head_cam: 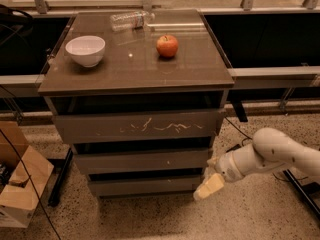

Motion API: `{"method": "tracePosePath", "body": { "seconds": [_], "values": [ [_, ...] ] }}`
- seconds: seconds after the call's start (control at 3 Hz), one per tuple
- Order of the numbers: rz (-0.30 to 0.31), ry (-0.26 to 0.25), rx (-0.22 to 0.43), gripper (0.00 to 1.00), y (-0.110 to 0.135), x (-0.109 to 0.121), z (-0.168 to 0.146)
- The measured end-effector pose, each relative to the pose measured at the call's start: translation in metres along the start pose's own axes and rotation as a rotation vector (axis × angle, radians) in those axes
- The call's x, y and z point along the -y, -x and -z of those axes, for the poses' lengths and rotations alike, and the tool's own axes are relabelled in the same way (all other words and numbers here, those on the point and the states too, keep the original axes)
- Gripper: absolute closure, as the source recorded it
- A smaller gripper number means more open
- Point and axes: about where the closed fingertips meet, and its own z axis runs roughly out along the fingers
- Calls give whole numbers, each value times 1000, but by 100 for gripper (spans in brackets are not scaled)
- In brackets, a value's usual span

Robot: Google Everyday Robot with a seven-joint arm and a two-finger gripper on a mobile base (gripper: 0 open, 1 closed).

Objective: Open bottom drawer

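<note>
The bottom drawer (145, 185) is the lowest, plain grey-brown front of the three-drawer cabinet, and it sits closed. Above it are the middle front (142, 161) with a tiny white speck and the taller top front (137, 126) with white scratches. My gripper (209, 183) hangs low at the cabinet's right side, right by the right end of the bottom drawer. Its cream-coloured finger (209, 186) points down and left toward the floor. The white arm (272, 154) reaches in from the right.
On the cabinet top (135, 69) stand a white bowl (85, 50), a red apple (167, 46) and a lying plastic bottle (130, 20). A cardboard box (20, 181) sits on the floor at left. Black cables and a stand leg (302, 189) lie at right.
</note>
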Motion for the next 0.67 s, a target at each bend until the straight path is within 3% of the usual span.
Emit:
{"method": "tracePosePath", "body": {
  "seconds": [0.33, 0.67],
  "values": [
    [-47, -59, 24, 0, -5, 3, -33],
    [-85, -70, 126, 0, -10, 15, -64]
  ]
}}
